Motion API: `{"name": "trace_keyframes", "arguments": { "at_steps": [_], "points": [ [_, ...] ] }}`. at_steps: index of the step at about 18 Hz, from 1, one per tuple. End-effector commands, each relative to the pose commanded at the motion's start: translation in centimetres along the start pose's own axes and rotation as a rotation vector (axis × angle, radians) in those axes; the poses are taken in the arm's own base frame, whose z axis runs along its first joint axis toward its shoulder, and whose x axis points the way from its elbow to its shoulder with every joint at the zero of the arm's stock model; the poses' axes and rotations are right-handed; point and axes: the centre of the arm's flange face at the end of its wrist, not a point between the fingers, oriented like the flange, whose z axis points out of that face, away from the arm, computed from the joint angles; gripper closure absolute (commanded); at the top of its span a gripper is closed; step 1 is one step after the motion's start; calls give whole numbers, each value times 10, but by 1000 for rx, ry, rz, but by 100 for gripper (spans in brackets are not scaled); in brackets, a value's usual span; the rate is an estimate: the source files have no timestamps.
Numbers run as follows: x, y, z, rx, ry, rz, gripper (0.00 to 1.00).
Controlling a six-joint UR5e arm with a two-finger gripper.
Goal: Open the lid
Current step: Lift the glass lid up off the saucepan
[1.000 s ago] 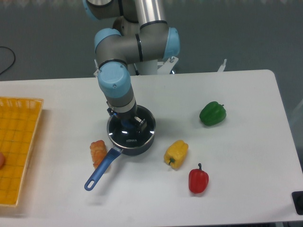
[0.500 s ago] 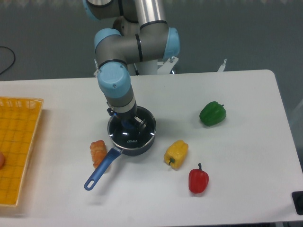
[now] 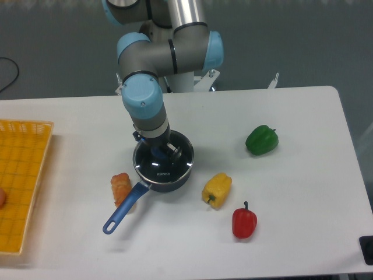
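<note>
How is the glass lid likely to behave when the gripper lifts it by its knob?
The lid looks like rigid glass, so probably stiff, breakable if dropped. Held only at the small centre knob by the gripper, it may tilt or swing. It sits on the saucepan, which might shift slightly.

I saw a green pepper [image 3: 261, 140] toward the table's [image 3: 303, 192] right edge, yellow [image 3: 217, 189] and red [image 3: 244, 222] peppers nearer the front, an orange basket [image 3: 20, 181] at the left edge.
</note>
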Motion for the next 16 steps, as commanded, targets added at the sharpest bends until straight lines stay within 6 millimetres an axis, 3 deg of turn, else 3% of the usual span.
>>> {"name": "trace_keyframes", "arguments": {
  "at_steps": [3, 6, 11, 16],
  "points": [
    [-8, 4, -9, 12, -11, 39, 44],
    [-26, 9, -40, 18, -9, 89, 44],
    [-53, 30, -72, 100, -26, 159, 44],
    [-62, 40, -80, 118, -34, 170, 44]
  ]
}}
